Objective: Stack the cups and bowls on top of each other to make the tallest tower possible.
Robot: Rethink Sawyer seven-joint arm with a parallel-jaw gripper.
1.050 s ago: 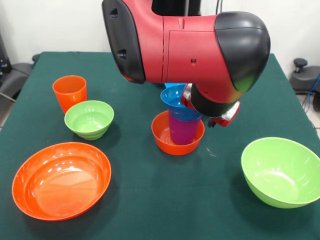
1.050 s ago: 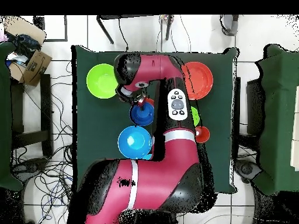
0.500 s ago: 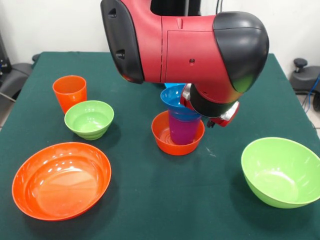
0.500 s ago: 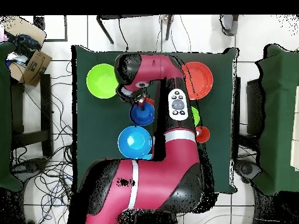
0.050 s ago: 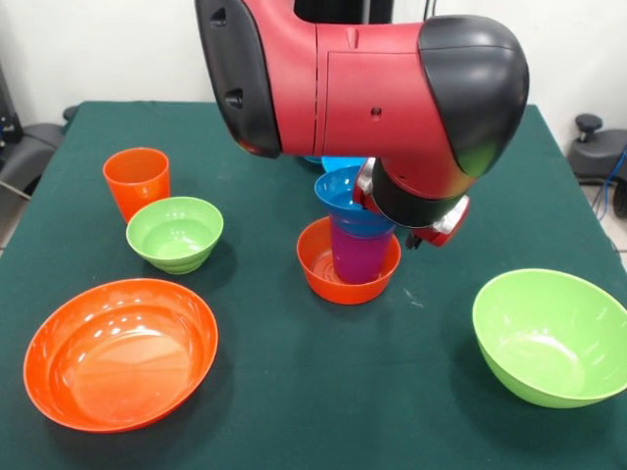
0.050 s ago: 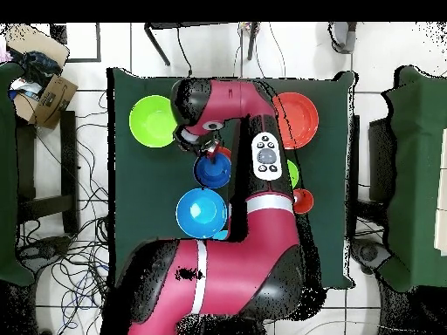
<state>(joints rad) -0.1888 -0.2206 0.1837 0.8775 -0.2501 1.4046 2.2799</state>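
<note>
Where end effector (image 5: 423,233) hangs, tower (image 5: 351,245) beside.

Glossy plastic bowls (image 5: 120,354) are gleaming on a matt green cloth tabletop (image 5: 265,411). The arm's (image 5: 362,88) smooth red and black shell is catching light.

Table (image 5: 265,411) covered in dark green cloth. Resting directly on it: 1 orange cup (image 5: 136,181), 1 small lime green bowl (image 5: 175,233) just beside that cup, 1 large orange bowl (image 5: 120,353), 1 large lime green bowl (image 5: 551,336), 1 small orange bowl (image 5: 348,262) carrying the tower, 1 large light blue bowl (image 6: 202,213).
</note>
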